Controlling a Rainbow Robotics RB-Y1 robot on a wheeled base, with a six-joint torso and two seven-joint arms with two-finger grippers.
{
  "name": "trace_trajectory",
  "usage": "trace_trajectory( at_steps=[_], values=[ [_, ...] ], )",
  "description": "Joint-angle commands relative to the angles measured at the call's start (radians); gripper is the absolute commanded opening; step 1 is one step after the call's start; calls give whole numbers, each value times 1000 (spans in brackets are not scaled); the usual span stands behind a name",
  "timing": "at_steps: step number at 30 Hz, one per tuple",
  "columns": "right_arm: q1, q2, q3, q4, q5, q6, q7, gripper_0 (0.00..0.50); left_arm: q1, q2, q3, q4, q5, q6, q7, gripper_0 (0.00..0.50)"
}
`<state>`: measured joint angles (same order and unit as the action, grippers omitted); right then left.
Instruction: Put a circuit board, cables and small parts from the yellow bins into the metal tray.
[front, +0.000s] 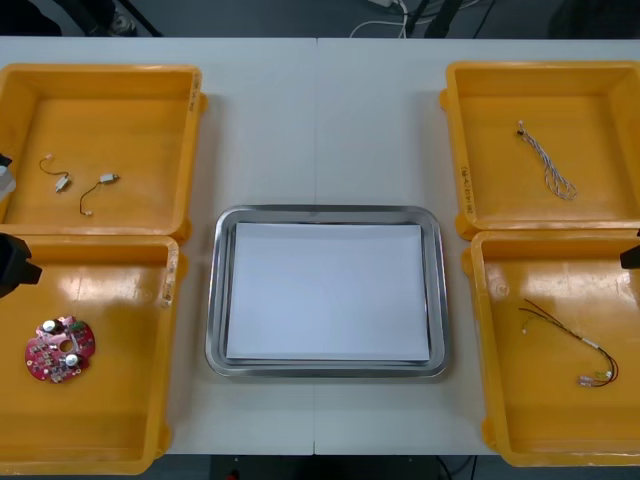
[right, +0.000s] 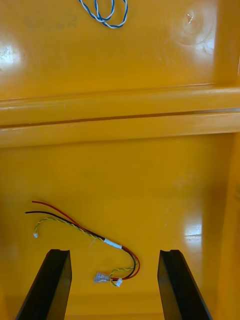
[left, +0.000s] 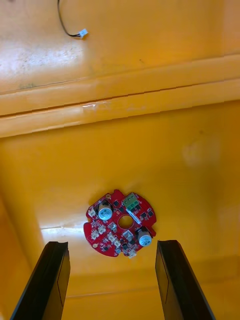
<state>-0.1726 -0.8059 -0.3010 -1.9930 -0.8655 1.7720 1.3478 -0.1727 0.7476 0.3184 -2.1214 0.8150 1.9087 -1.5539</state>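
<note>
A round red circuit board (front: 60, 349) lies in the near left yellow bin (front: 120, 440); in the left wrist view the board (left: 120, 223) sits just beyond my open left gripper (left: 111, 280). That gripper (front: 15, 262) hangs at the table's left edge. A red and yellow cable (front: 575, 348) lies in the near right bin (front: 500, 400); the same cable (right: 85, 235) runs beyond and between the fingers of my open right gripper (right: 114, 282). The metal tray (front: 221, 300), white inside, stands in the middle.
The far left bin (front: 100, 75) holds two small metal parts (front: 84, 184) with black leads. A twisted blue and white cable (front: 548, 162) lies in the far right bin (front: 540, 72); its loop (right: 105, 12) shows past the bin walls.
</note>
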Motion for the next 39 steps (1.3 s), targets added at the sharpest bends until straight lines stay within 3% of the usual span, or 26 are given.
trace_trajectory(
  at_steps=[1, 8, 17, 25, 31, 39],
  values=[
    [41, -15, -10, -40, 2, -29, 30, 500, 9, 45, -28, -17, 24, -19, -183, 500],
    [108, -22, -9, -73, -3, -75, 33, 500, 22, 67, -48, -15, 50, -51, -267, 500],
    [248, -64, -9, -119, -13, -220, 36, 500, 81, 122, -105, -17, 90, -172, -377, 500],
    [314, -65, -1, -121, -26, -246, 48, 500, 125, 164, -171, -17, 110, -275, -402, 500],
    [374, -70, 20, -122, -33, -315, 65, 500, 182, 222, -233, -17, 105, -390, -410, 500],
    [441, -98, 60, -122, -27, -436, 90, 500, 194, 268, -306, -17, 52, -441, -417, 500]
  ],
)
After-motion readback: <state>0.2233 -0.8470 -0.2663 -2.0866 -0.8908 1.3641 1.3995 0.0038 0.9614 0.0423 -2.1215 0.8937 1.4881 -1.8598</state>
